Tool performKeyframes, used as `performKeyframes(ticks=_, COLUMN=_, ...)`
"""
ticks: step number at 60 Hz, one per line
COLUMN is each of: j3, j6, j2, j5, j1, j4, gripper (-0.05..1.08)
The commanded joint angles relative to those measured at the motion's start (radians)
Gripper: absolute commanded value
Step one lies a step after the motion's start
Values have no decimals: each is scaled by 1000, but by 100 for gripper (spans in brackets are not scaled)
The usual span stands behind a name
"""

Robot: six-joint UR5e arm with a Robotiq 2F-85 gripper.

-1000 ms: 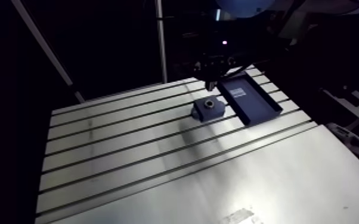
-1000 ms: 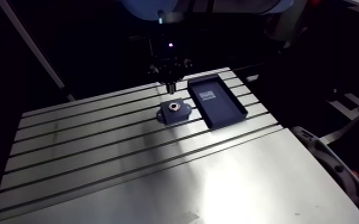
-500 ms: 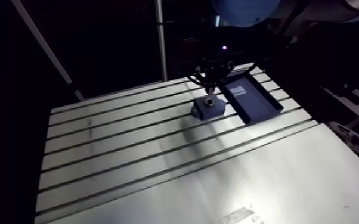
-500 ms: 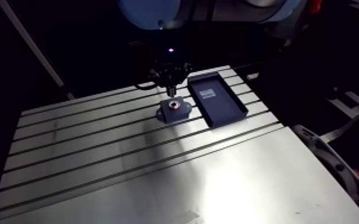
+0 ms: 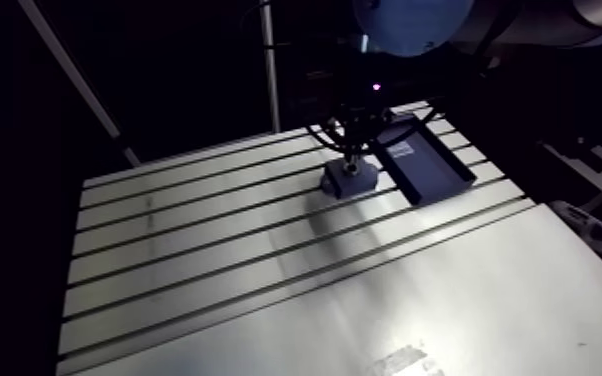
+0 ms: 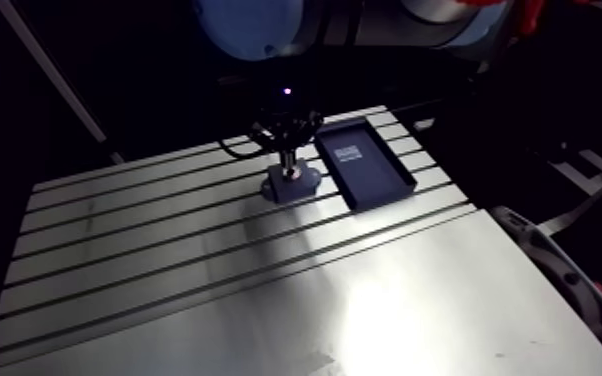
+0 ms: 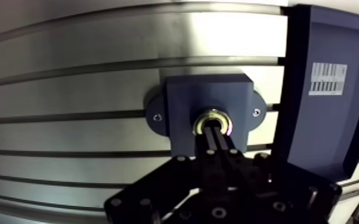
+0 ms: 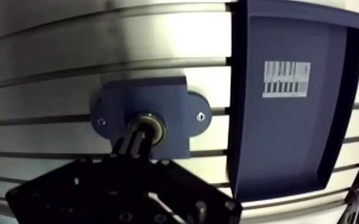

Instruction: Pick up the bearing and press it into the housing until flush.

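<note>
The pincer (image 7: 214, 136), fingers pressed together, bears on the bearing (image 7: 210, 118) in the housing (image 7: 185, 98). An off-centre push could tilt the bearing and jam it proud.

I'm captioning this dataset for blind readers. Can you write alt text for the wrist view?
The robot's shut jaws rest their tips on a metal ring bearing seated in the bore of a dark blue flanged housing block on the slotted aluminium table. Beside the housing lies a shallow dark blue tray with a barcode label.
</note>
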Motion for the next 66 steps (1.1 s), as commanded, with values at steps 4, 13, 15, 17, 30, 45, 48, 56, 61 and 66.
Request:
performKeyframes(ticks=4, j3=3, j6=-1, j2=5, j5=1, j1=-1, j4=-1, gripper=101)
performKeyframes(ticks=13, j3=3, j6=-1, j2=14, j5=1, j1=-3, j4=-2, gripper=101)
performKeyframes(ticks=15, j3=2, j6=-1, j2=14, j5=1, j1=-1, j4=-2, gripper=101)
performKeyframes(ticks=17, j3=2, j6=-3, j2=14, j5=1, j1=-2, j4=-2, gripper=101)
performKeyframes(ticks=30, j3=2, j6=-6, j2=16, j5=1, j1=-3, j4=-2, gripper=101)
performKeyframes(ticks=45, j3=-1, j6=-6, j2=16, j5=1, j1=-3, j4=-2, gripper=101)
performKeyframes(ticks=48, j3=-1, j6=-6, j2=17, j5=-1, j1=-3, j4=-2, gripper=101)
performKeyframes(ticks=56, j3=0, j6=-5, j2=19, j5=-1, j1=-3, j4=-2, gripper=101)
performKeyframes(ticks=61, j3=1, j6=-5, j2=21, j5=-1, j1=-3, j4=-2, gripper=101)
performKeyframes(ticks=66, j3=2, j6=-3, j2=21, j5=-1, j1=-3, j4=-2, gripper=101)
